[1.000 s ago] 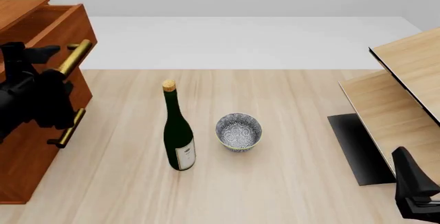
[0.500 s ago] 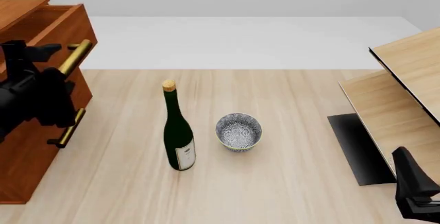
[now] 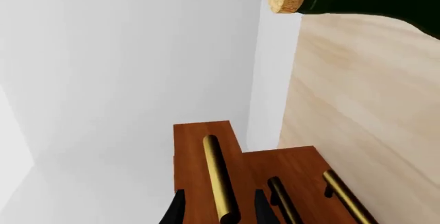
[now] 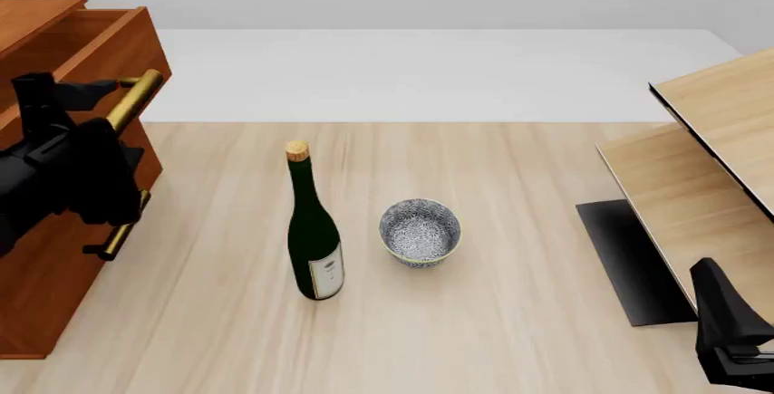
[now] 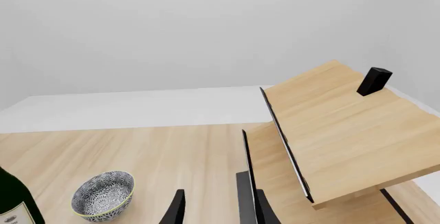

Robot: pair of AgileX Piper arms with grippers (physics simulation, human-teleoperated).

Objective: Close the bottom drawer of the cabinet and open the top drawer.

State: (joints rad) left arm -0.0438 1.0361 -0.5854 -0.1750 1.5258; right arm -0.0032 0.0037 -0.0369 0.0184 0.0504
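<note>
We have the left gripper (image 3: 218,211) at the cabinet (image 4: 49,258) on the table's left edge, its two fingers straddling the brass bar handle (image 3: 218,180) of the top drawer (image 4: 103,45); the jaws stand wide open, with clear gaps on either side of the bar. In the front view the top drawer stands pulled out, its open box showing beyond the cabinet's top. The two lower handles sit together further back in the left wrist view, so we judge the bottom drawer (image 3: 330,193) already pushed in and the opening done; what may remain is moving the gripper away. The right gripper (image 5: 209,206) hangs idle near the table's right side, jaws parted and empty. A wine bottle (image 4: 314,240) and a patterned bowl (image 4: 420,230) stand mid-table, well apart from the cabinet.
</note>
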